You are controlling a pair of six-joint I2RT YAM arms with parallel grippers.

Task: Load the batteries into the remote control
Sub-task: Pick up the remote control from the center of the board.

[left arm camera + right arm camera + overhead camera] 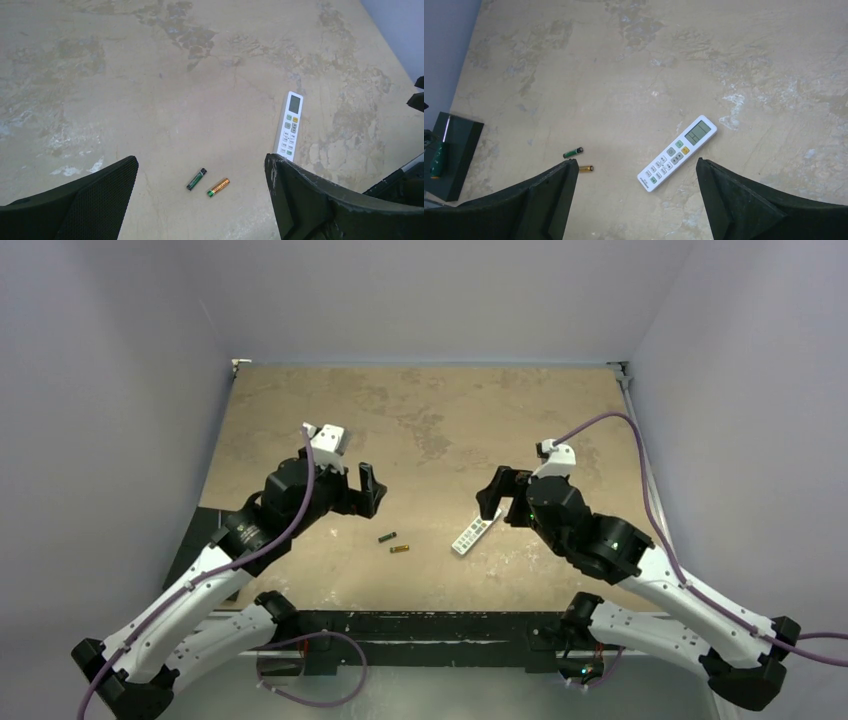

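The slim white remote control (473,535) lies buttons up on the beige worktop (420,410), right of centre in the top view. Left of it, the dark green cylinder battery (386,537) and the gold cylinder battery (399,549) lie close together. The left pincer (200,161) and the right pincer (636,162) are wide open, empty.

the remote control (474,535) is lying on the table (420,410), right of the middle and in the near half. the rear battery (386,537) and the front battery (399,549) are lying left of the remote control. the 2 are sitting close together but apart, the front one slightly further right.
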